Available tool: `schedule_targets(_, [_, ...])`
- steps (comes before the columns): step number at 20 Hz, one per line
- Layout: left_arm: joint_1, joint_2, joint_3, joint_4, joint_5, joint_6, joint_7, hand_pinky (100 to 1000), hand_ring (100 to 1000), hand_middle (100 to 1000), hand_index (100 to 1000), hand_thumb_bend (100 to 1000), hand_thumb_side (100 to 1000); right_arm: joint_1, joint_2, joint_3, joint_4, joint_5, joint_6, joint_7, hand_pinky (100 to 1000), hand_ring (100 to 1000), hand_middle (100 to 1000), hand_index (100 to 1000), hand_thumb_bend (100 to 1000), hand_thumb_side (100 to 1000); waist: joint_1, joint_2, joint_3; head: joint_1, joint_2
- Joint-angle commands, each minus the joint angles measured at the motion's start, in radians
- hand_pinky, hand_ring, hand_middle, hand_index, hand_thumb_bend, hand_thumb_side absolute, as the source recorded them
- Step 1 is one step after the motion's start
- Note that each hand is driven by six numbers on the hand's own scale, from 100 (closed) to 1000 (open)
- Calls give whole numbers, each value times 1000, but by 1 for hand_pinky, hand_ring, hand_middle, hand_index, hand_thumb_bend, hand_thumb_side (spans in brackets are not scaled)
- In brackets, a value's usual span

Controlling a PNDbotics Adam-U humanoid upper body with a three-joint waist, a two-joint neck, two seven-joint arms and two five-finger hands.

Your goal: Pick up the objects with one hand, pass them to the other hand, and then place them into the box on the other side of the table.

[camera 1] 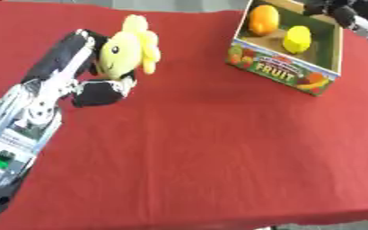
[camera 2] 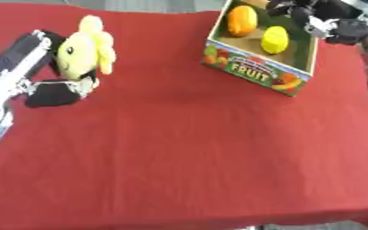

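Left hand (camera 1: 93,72) comes in from the lower left side on a black and silver arm (camera 1: 30,108), its black fingers and thumb curled round a yellow plush toy (camera 1: 128,47) and gripping it. That toy has a round yellow body with a small dark eye and a curved mouth, and paler yellow lobes stick out from its top and from the side turned away from the palm. It sits against the inside of the hand, with the thumb under it; it is lifted off the cloth. Under and all around the hand lies the red tablecloth (camera 1: 195,148), which covers the table. Well apart from the hand, across the cloth on the far right, stands a cardboard fruit box (camera 1: 281,72) with the word FRUIT and coloured fruit pictures on its near wall. Inside the box lie an orange fruit (camera 1: 263,20) and, just beside it, a yellow fruit (camera 1: 297,39). Over the far right corner of the box hangs the right hand (camera 2: 321,15), black with silver parts; whether its fingers are straight or curled cannot be told
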State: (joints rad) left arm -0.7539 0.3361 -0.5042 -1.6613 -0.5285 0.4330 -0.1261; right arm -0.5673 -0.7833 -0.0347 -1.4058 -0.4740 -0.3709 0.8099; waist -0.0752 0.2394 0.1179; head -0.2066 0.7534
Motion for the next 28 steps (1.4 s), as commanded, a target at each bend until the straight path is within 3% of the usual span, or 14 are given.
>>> schedule_targets(1, [-12,-22,-2,13,-3,-14,40,509,529,430,585,100,267,-24,-12,10,-25,22,-106,97,903,1000,752,892,100,394,1,-17,2,-13,-8])
schedule_targets(16, [-12,-122,-24,73,-42,-76,163,501,518,425,585,100,312,-92,60,97,-44,116,-126,97,907,1000,765,898,100,427,-8,1,21,-42,-21])
schedule_targets(28, [-2,-198,-40,151,-168,-143,287,500,507,426,582,100,279,-107,70,170,-116,164,-148,97,921,1000,799,925,100,533,-14,7,23,-56,-22])
